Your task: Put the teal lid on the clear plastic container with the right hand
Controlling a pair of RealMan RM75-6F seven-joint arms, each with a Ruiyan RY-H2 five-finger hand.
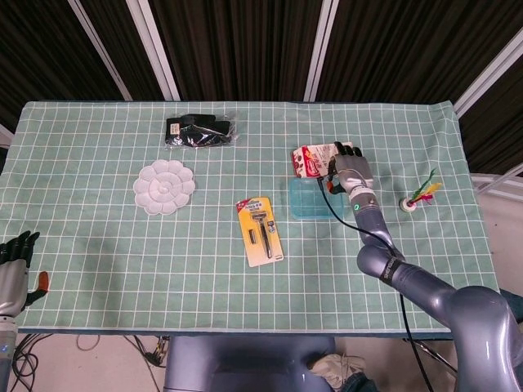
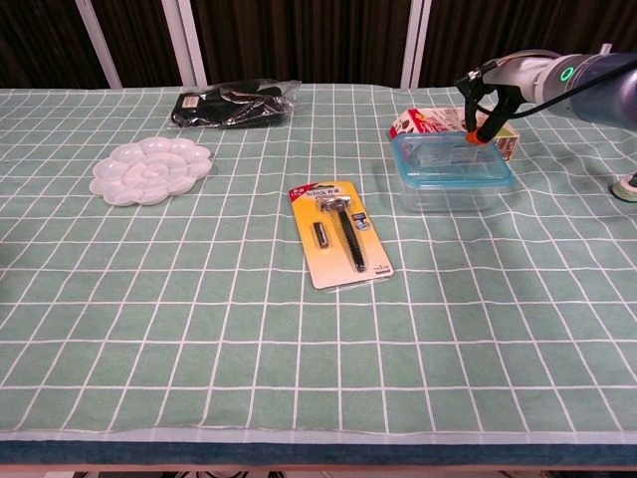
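The container (image 2: 453, 171) sits on the green checked cloth (image 1: 98, 245) right of centre, with the teal lid (image 2: 450, 159) already lying flat on top of it. Just behind it, touching or nearly so, is a red-and-white carton (image 1: 315, 161).

The right hand (image 1: 350, 171) hovers over the container's far right corner, above the carton's end. In the chest view, a finger with an orange tip (image 2: 475, 137) points down at the lid's back edge; whether it actually touches the lid I cannot tell. The hand holds nothing, and its fingers look loosely bent rather than pressed together (the head view shows only its back).

The left hand (image 1: 15, 257) hovers over the cloth's near left corner, fingers slightly apart and empty.

Left of the container lies a razor on a yellow card (image 2: 341, 232). Further left is a white flower-shaped palette (image 2: 150, 169), and behind that a black item in a clear bag (image 2: 234, 103). A small shuttlecock (image 1: 417, 198) stands to the right of the right hand.
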